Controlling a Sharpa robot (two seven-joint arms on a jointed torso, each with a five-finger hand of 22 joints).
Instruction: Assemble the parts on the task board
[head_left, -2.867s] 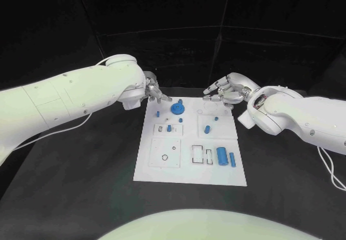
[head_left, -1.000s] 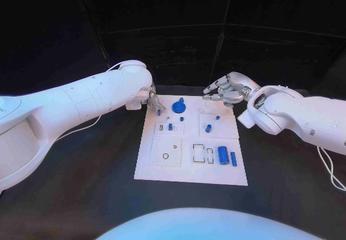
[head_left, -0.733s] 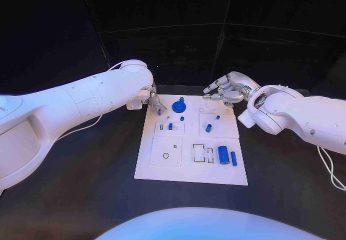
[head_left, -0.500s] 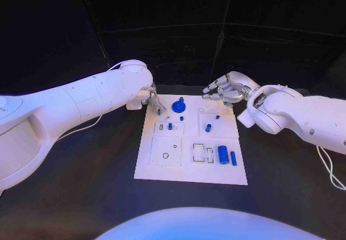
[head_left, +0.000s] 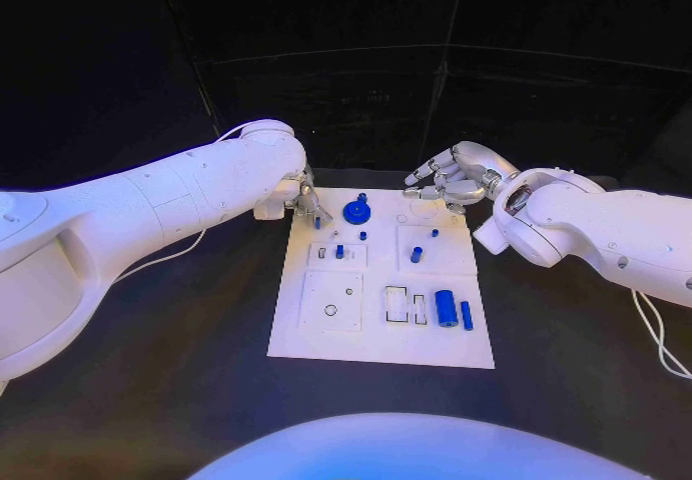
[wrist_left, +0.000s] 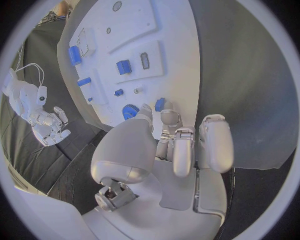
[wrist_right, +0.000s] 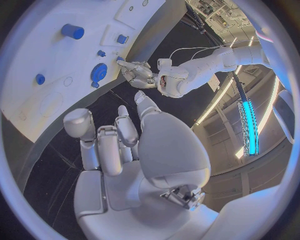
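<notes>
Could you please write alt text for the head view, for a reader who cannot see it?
A white task board lies on a black table, with small blue parts scattered on it. The left hand reaches to the board's far left corner, while the right hand hovers by its far right corner, fingers apart.

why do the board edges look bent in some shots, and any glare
Left wrist and right wrist views: fisheye bends the task board edges; in the head view they run straight. Glare: a bright cyan light strip in the right wrist view; none on the board in the head view.
</notes>
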